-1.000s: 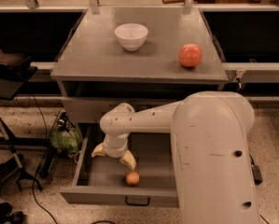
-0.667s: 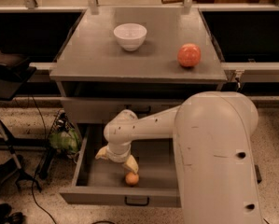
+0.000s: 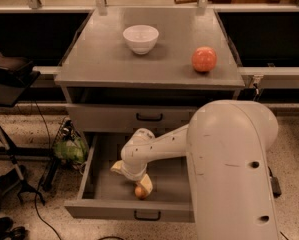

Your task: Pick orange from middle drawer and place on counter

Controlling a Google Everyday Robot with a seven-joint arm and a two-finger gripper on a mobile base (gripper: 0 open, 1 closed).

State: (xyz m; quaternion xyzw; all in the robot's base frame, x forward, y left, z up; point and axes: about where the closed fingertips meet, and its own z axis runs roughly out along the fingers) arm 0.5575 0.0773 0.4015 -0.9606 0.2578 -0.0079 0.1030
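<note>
- The orange (image 3: 140, 192) lies on the floor of the middle drawer (image 3: 105, 186), close to the drawer's front wall and a little left of its centre.
- The gripper (image 3: 132, 180) is down inside the drawer, right over the fruit. Its jaws stand open: one pale finger (image 3: 147, 184) touches or nearly touches the orange's upper right side, while the other sticks out to the left – well clear of the fruit.
- The orange is not held; it rests on the drawer floor at the tip of the nearer finger.
- The white arm (image 3: 164, 143) reaches into the drawer from the right, coming off the robot's large rounded body (image 3: 234, 174), which hides the drawer's right end.
- The middle drawer is pulled far out, its small black handle (image 3: 147, 215) mid-front.
- Above it, the upper drawer front (image 3: 101, 118) is shut.
- On the counter surface (image 3: 104, 64) sit a white bowl (image 3: 140, 38) towards the back – left of centre – and a red-orange ball (image 3: 204, 59) near the right rim, well apart from each other.
</note>
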